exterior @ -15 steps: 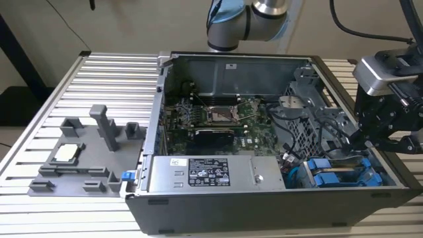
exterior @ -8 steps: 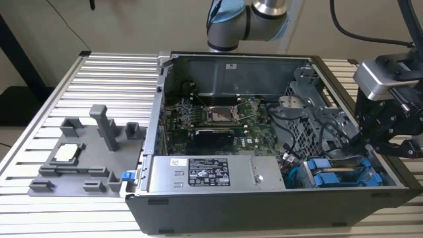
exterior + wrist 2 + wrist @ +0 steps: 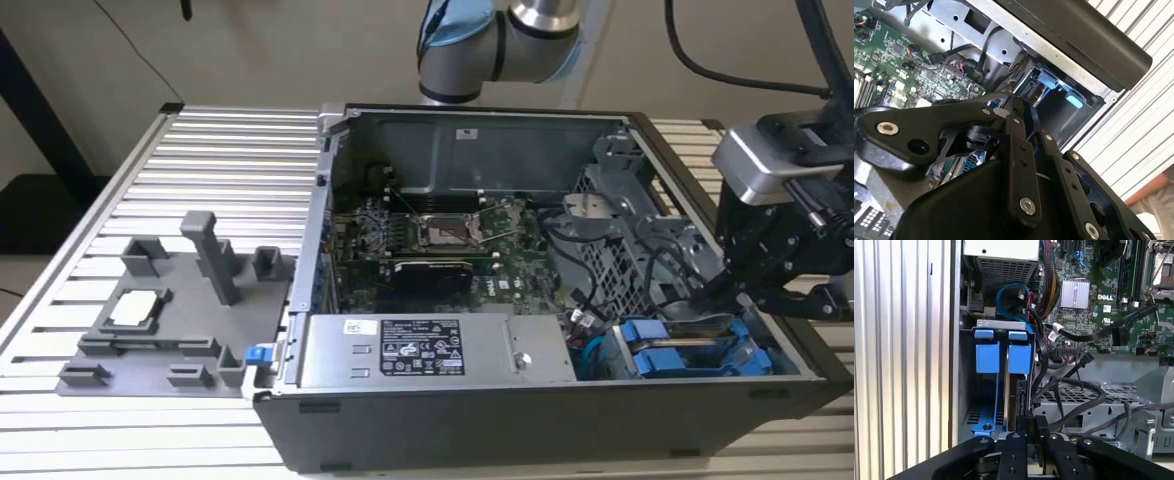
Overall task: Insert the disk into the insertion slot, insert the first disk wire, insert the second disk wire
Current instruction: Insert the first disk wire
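Already, disk (image 3: 1014, 395) in insertion slot (image 3: 1003, 324), gripper (image 3: 1036, 421) near

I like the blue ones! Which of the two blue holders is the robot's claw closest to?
The blue carrier beside the black cables; the gripper lines up with it. The other blue carrier sits nearer the case wall.

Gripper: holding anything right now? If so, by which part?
Cannot tell. The gripper sits right at the edge of the disk standing in the insertion slot, but whether it grips that edge is hidden.
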### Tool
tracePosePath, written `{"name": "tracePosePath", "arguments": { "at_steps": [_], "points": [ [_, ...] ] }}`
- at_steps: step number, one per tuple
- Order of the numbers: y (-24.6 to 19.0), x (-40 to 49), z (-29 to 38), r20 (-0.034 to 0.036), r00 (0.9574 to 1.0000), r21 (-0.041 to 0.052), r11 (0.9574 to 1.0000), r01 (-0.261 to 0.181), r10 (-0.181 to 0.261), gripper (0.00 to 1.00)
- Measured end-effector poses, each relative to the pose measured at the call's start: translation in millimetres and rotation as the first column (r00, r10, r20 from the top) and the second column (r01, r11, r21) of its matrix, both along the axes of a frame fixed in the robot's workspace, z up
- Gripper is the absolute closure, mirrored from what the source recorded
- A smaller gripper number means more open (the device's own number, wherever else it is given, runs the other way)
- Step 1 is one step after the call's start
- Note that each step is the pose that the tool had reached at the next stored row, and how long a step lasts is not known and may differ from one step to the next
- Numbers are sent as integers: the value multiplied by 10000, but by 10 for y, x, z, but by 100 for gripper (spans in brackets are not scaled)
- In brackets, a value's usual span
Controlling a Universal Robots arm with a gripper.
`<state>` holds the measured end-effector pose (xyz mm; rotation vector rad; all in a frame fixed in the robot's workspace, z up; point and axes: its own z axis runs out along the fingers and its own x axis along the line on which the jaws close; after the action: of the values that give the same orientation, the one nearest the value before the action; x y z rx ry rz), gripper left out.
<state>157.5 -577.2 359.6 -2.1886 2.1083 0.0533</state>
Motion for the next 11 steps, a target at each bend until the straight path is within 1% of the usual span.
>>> {"name": "tracePosePath", "arguments": {
  "at_steps": [4,10,11],
  "points": [
    [0,10,-52,-3,10000,-2,10000,27,-27,81],
    [0,27,-103,-42,10000,-6,10000,43,-43,81],
    [0,32,-107,-56,10000,-7,10000,43,-43,81]
  ]
}}
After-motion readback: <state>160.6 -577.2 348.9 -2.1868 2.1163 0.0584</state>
